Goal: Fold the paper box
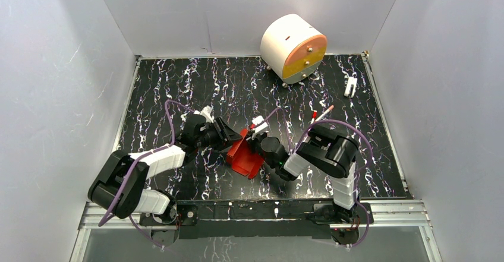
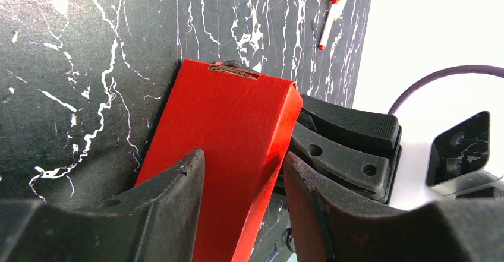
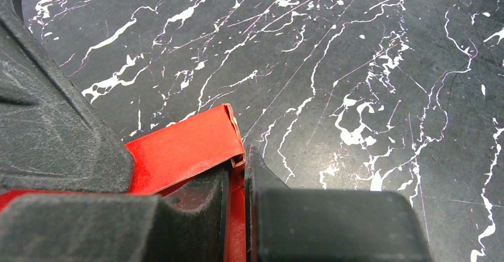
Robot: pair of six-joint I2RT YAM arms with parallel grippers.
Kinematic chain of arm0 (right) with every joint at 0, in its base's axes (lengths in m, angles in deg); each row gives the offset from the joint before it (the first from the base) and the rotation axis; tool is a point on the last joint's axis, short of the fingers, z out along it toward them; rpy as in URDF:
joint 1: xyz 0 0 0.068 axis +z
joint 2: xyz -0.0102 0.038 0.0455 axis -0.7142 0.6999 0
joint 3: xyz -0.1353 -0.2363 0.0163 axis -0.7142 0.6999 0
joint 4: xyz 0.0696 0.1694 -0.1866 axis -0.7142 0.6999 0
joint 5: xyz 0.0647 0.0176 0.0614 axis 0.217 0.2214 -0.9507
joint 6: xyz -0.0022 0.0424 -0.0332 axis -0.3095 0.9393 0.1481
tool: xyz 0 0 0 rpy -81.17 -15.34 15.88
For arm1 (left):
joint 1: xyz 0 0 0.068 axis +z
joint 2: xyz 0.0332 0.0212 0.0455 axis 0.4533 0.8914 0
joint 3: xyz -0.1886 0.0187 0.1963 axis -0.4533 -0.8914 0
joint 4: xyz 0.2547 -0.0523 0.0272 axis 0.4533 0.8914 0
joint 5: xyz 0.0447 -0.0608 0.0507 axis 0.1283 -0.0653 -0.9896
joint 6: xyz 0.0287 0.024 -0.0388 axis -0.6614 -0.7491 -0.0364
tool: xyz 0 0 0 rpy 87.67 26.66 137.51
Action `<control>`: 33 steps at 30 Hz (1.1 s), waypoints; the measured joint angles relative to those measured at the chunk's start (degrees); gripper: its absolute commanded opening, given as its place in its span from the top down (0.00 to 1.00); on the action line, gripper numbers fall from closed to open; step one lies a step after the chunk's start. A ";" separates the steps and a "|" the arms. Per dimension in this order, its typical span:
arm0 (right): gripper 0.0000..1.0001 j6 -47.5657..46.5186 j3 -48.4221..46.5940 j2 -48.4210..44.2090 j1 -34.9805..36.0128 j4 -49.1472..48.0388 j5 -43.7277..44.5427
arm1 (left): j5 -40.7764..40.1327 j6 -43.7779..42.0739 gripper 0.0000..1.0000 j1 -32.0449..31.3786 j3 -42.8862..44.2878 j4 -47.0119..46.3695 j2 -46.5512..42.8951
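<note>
The paper box (image 1: 242,158) is bright red card, a small flat rectangular box lying tilted at the middle of the marbled table between both arms. In the left wrist view the paper box (image 2: 232,113) runs away from me between the fingers of my left gripper (image 2: 243,155), which is open and straddles its near end; the right finger is close to the box's edge. My left gripper (image 1: 233,138) is at the box's upper left. My right gripper (image 1: 254,138) is at its upper right. In the right wrist view my right gripper (image 3: 236,167) is shut on a thin red wall of the box (image 3: 184,149).
A white-and-orange drum (image 1: 294,48) stands at the back right. Red-capped white pens (image 1: 321,114) lie right of the right gripper, also in the left wrist view (image 2: 333,6). A small white clip (image 1: 350,86) lies far right. White walls close in three sides.
</note>
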 measured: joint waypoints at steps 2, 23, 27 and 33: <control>0.86 -0.15 0.00 0.02 0.00 -0.09 -0.07 | 0.02 0.15 0.52 0.00 -0.04 0.11 -0.17; 0.61 -6.08 1.57 1.16 -0.83 -5.60 -6.99 | 0.44 -6.51 0.43 -0.02 6.47 12.28 -1.11; 0.53 -6.23 2.64 1.16 -0.83 -5.68 -6.56 | -0.17 -8.09 0.38 0.00 8.33 14.71 -1.11; 0.40 -5.70 5.05 0.50 -0.83 -5.55 -5.68 | -3.17 -11.89 0.33 0.00 11.41 20.44 -2.54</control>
